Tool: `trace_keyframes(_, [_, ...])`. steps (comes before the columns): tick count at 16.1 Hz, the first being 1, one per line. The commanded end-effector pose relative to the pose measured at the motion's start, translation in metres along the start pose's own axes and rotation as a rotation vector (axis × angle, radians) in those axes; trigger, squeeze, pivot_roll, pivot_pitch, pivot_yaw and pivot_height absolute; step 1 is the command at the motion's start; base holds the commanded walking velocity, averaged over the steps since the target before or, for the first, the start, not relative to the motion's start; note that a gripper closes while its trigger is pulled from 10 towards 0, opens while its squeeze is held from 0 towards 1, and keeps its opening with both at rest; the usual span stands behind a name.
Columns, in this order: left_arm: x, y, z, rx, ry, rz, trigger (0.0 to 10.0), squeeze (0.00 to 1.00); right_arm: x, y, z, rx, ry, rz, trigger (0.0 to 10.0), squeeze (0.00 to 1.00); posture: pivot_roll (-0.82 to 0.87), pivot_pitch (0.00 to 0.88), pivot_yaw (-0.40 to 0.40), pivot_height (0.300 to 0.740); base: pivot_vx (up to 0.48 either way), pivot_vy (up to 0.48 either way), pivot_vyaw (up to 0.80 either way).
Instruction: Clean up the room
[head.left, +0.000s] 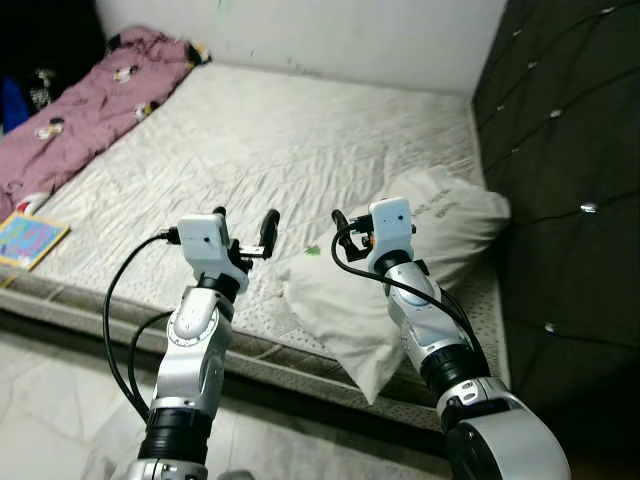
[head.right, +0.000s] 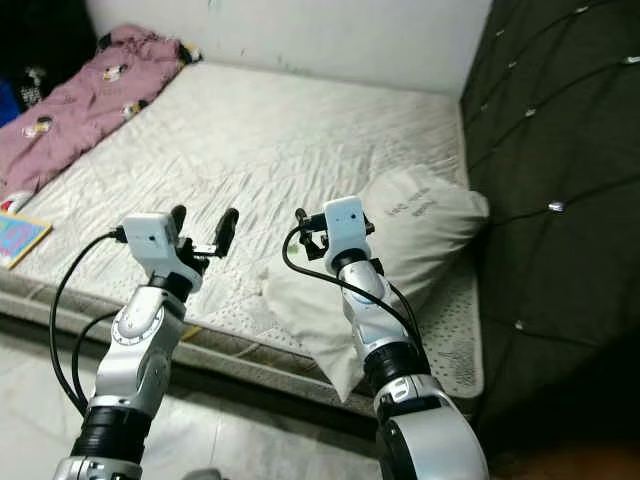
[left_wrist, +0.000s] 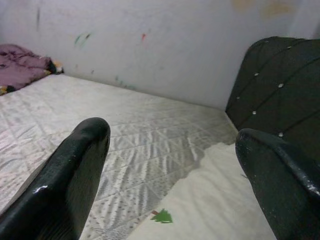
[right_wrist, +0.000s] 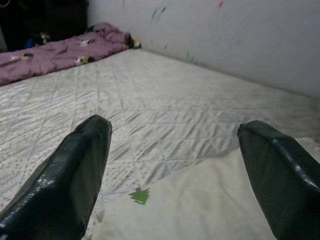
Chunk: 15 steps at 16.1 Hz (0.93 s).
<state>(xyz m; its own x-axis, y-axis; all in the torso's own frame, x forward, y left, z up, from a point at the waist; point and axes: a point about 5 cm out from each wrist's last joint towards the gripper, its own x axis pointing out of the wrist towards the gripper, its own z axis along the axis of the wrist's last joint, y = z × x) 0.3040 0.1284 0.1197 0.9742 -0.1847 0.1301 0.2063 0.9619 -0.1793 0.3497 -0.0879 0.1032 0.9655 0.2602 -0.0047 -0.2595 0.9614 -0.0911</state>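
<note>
A white pillow (head.left: 420, 260) lies on the right side of the quilted mattress (head.left: 270, 130), against the dark headboard, with one corner hanging over the near edge. My left gripper (head.left: 245, 225) is held open above the mattress's near edge, just left of the pillow. Beside it, my right gripper (head.left: 352, 232) is open over the pillow's left corner. Both wrist views look between spread black fingers (left_wrist: 75, 175) (right_wrist: 70, 170) at the pillow's corner and its small green tree print (right_wrist: 140, 195). Neither gripper holds anything.
A crumpled purple blanket (head.left: 90, 100) lies along the bed's far left side. A colourful book (head.left: 28, 238) rests on the near left edge. The dark tufted headboard (head.left: 570, 150) stands at the right and a white wall (head.left: 330, 35) behind. Pale floor (head.left: 50, 390) runs before the bed.
</note>
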Motion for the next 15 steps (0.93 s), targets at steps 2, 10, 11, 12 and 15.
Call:
trace_keyframes(2, [0.0036, 0.0, 0.0014, -0.001, -0.009, -0.01, 10.0, 0.0, 0.0048, -0.0002, 0.0071, 0.003, -0.022, -0.009, 10.0, 0.0, 0.06, 0.0, 0.001, 0.74, 0.332, 0.0, 0.0])
trace_keyframes(10, [0.0063, -0.0041, 0.001, -0.021, -0.015, -0.013, 10.0, 0.0, 0.0064, -0.0018, 0.0065, 0.004, -0.02, -0.021, 10.0, 0.0, 0.06, 0.0, -0.004, 0.74, 0.202, 0.0, 0.0])
trace_keyframes(11, [0.0065, -0.0042, 0.0004, -0.024, -0.014, -0.009, 10.0, 0.0, 0.0064, -0.0023, 0.0058, 0.005, -0.016, -0.024, 10.0, 0.0, 0.07, 0.0, -0.004, 0.74, 0.0, 0.0, 0.0])
trace_keyframes(12, [0.0069, -0.0036, -0.0001, -0.026, -0.012, 0.0, 10.0, 0.0, 0.0064, -0.0029, 0.0044, 0.006, -0.005, -0.027, 10.0, 0.0, 0.07, 0.0, -0.004, 0.74, 0.0, 0.0, 0.0])
trace_keyframes(15, [0.0076, 0.0003, -0.0015, -0.022, -0.003, 0.036, 10.0, 0.0, 0.0067, -0.0032, 0.0033, 0.007, -0.001, -0.031, 10.0, 0.0, 0.07, 0.0, -0.006, 0.74, 0.0, 0.0, -0.71])
